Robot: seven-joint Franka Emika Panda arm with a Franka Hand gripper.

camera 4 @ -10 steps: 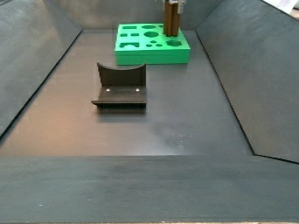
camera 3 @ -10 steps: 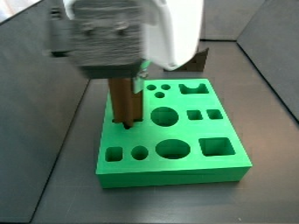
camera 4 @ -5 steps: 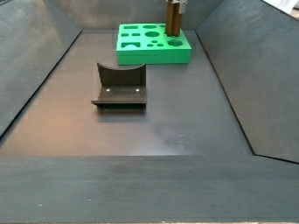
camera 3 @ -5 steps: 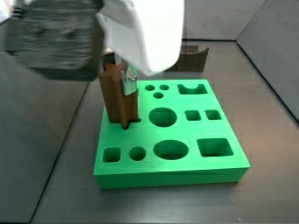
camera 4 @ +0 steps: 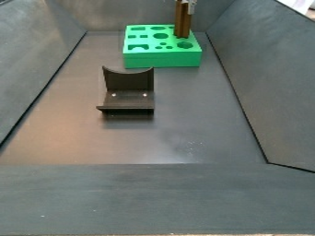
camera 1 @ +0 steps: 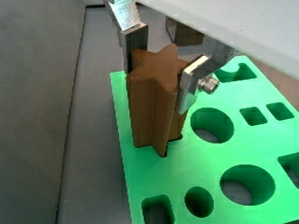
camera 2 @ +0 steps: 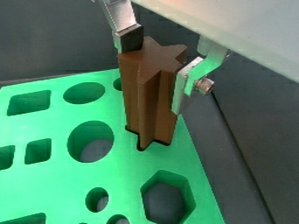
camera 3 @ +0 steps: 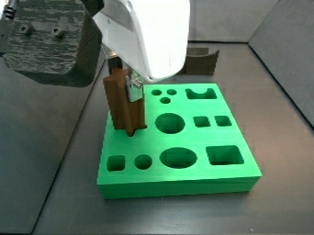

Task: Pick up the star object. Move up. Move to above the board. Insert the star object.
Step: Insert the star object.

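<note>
The star object is a tall brown ridged column. It stands upright with its lower end in the star cut-out midway along one edge of the green board. Both wrist views show this, and so does a side view. My gripper is closed, its silver fingers flanking only the column's top end, which another wrist view also shows. The board lies flat on the dark floor. In a far side view the column rises from the board.
The dark fixture stands on the floor in front of the board, and shows behind it in a side view. Grey bin walls slope up on all sides. The white and dark wrist housing blocks the upper left of that view.
My gripper has stayed at about the same height on the column. The star object stays standing in its cut-out and has shifted slightly with the board.
</note>
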